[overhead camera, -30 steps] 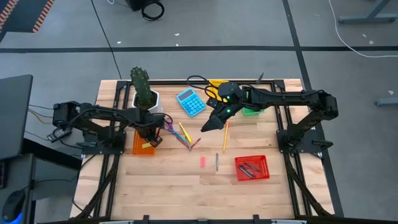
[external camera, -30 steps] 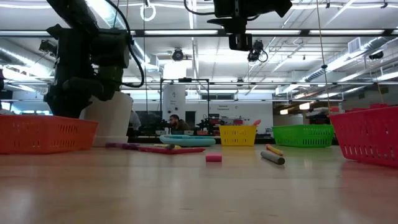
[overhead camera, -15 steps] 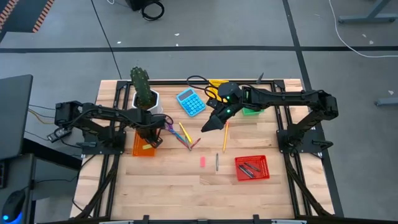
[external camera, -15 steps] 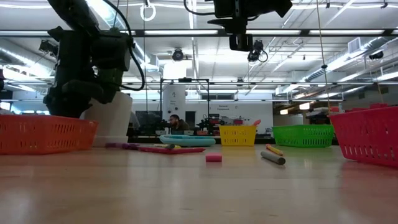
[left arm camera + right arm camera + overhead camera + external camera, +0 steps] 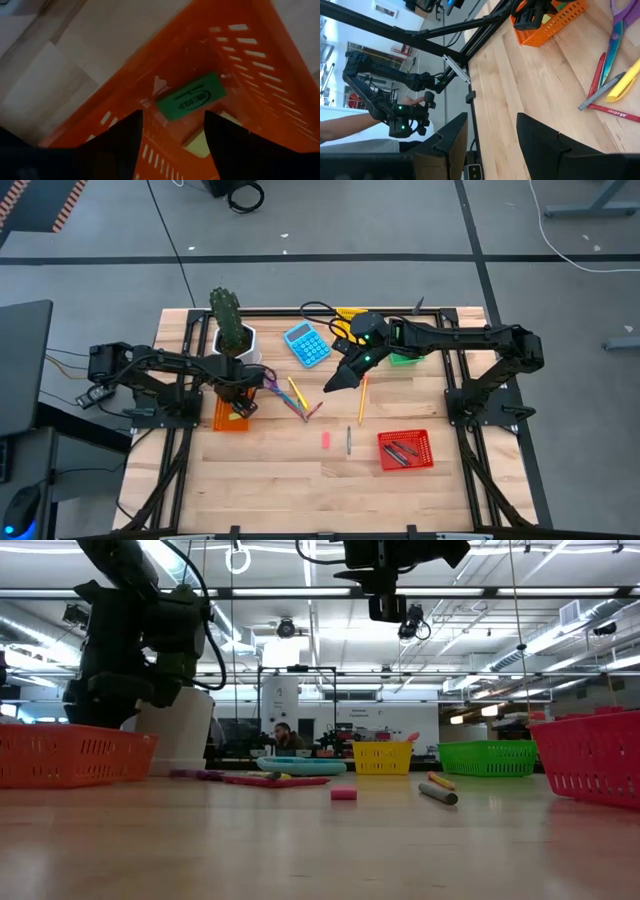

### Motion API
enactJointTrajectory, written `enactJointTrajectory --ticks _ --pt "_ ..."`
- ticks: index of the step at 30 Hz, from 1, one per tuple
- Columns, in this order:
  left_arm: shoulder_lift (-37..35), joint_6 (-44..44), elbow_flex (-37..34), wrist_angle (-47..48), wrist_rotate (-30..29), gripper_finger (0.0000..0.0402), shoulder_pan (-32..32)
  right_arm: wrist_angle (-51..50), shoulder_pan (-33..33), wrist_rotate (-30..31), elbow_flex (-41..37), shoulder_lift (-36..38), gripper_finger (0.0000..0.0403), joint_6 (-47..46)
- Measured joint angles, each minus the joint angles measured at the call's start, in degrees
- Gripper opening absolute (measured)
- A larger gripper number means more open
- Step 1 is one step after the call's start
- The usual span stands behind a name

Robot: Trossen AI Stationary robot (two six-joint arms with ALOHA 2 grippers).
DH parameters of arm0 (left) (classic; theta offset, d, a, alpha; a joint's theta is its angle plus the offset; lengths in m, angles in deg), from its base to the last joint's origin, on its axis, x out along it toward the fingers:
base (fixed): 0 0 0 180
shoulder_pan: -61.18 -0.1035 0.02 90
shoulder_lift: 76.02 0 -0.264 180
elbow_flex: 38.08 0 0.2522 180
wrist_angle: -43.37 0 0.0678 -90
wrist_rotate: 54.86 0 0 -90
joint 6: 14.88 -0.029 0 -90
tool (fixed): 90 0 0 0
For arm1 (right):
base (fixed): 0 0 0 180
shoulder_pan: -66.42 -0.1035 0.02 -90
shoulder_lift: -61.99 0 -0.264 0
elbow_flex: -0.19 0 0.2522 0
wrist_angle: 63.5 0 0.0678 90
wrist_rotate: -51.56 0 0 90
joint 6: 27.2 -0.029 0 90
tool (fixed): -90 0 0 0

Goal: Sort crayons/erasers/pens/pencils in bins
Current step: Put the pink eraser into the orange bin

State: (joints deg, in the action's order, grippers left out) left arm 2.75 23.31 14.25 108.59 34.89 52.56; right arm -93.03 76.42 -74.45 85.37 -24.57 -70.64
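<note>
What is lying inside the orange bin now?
The left wrist view shows a green eraser lying on the floor of the orange bin, with a pale yellowish thing beside it. The left claw hangs open above them; its fingers cover part of the bin's floor.

Two dark jointed arms; black cables along links; right arm shows small green lights; matte black claw fingers.

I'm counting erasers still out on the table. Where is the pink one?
In the high view the pink eraser lies on the bare table, left of the grey pen and the red bin.
</note>
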Motion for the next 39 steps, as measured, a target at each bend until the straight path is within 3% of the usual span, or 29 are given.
enactJointTrajectory --ticks 10,23,32,39 --pt "-1.7 0.5 0.0 0.6 0.1 0.0216 0.0 0.0 0.0 0.0 0.0 0.0 0.0174 -0.3" --pt "-12.7 7.7 0.3 4.1 -0.1 0.0207 1.2 -0.2 0.0 0.5 0.0 0.0 0.0174 2.4" --pt "-14.6 8.8 10.9 8.5 -5.1 0.0193 1.5 -6.4 -0.2 10.3 0.0 0.0 0.0174 3.6" --pt "-14.6 8.1 18.9 15.0 -8.9 0.0193 1.5 -19.0 -2.2 29.5 0.0 0.0 0.0174 -4.1"
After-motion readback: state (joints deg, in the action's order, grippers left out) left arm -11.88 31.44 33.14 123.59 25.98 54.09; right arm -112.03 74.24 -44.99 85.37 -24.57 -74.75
